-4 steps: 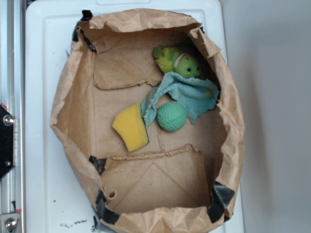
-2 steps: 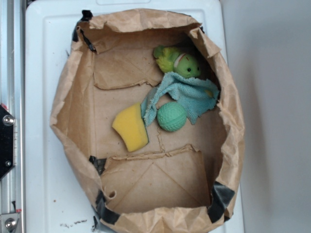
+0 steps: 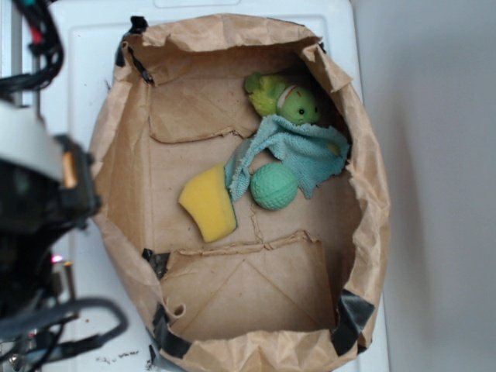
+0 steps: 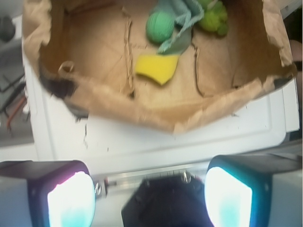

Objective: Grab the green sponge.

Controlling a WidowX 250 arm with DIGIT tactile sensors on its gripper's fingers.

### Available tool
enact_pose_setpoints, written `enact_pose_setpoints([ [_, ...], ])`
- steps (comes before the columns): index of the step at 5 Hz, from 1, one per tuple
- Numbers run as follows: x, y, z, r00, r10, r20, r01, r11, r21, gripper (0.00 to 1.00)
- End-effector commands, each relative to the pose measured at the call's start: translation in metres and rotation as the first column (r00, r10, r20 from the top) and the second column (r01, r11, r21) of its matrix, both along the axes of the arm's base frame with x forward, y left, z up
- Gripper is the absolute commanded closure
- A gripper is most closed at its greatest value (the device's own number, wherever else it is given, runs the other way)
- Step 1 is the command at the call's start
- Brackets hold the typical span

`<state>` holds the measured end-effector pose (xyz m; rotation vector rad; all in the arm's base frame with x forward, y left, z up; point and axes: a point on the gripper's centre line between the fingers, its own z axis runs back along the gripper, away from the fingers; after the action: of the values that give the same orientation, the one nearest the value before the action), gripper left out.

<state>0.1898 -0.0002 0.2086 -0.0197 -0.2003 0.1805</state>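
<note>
The only round green piece is a pitted, spongy-looking ball (image 3: 273,186) (image 4: 159,27), which I take for the green sponge. It lies on the floor of a brown paper bag (image 3: 116,155) (image 4: 142,106), touching a teal cloth (image 3: 306,151). A yellow sponge (image 3: 208,203) (image 4: 157,67) lies just left of it. My gripper (image 4: 149,198) is open and holds nothing. It hangs outside the bag over the white table's edge, well short of the ball. In the exterior view only the blurred arm (image 3: 35,194) shows at the left, with the fingertips hidden.
A green plush toy (image 3: 283,99) (image 4: 213,16) sits at the bag's far end above the cloth. The bag's crumpled wall stands between my gripper and the things inside. The bag rests on a white table (image 3: 77,54), with a metal rail (image 4: 156,172) along its side.
The arm has come into the exterior view from the left, where none showed before. The ball, yellow sponge, cloth and toy have not moved.
</note>
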Motion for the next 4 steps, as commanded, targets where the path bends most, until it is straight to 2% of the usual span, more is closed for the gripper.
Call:
enact_pose_setpoints([
  [1, 0.056, 0.015, -0.031, 0.992, 0.114, 0.044, -0.113, 0.993, -0.025, 0.0],
  [2, 0.077, 0.017, -0.053, 0.952, 0.307, 0.014, -0.306, 0.951, -0.049, 0.0],
  [3, 0.071, 0.014, -0.08, 0.935, 0.353, 0.039, -0.354, 0.935, 0.019, 0.0],
  [4, 0.079, 0.007, -0.098, 0.929, 0.371, -0.006, -0.371, 0.928, 0.03, 0.0],
])
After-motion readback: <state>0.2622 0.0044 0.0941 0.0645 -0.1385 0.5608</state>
